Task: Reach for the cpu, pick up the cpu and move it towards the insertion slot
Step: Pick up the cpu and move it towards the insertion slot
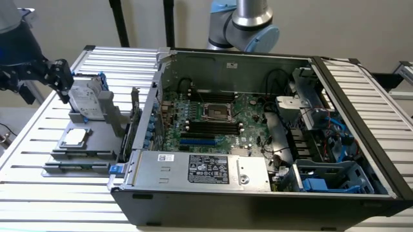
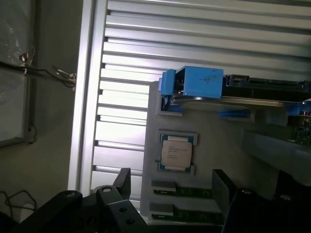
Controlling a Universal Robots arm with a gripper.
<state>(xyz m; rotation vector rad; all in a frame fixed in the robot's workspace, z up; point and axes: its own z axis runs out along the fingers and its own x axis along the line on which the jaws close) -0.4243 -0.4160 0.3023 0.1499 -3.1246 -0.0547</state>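
Beside the open computer case (image 1: 258, 205), on a grey tray (image 1: 100, 142) on the slatted table, the cpu (image 1: 76, 137) lies flat with its silver top up, near an upright hard drive (image 1: 87, 99). The gripper (image 2: 171, 175) hovers over the tray, fingers spread wide, holding nothing. The insertion slot (image 1: 217, 111) sits on the green board inside the case, well apart from the cpu.

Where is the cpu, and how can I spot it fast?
Find the big open computer case, then look to the exterior view's left at the grey tray beside it. The cpu lies flat on that tray, nearer the camera than the upright hard drive. It is the small silver square, much smaller than the blue-framed drive.
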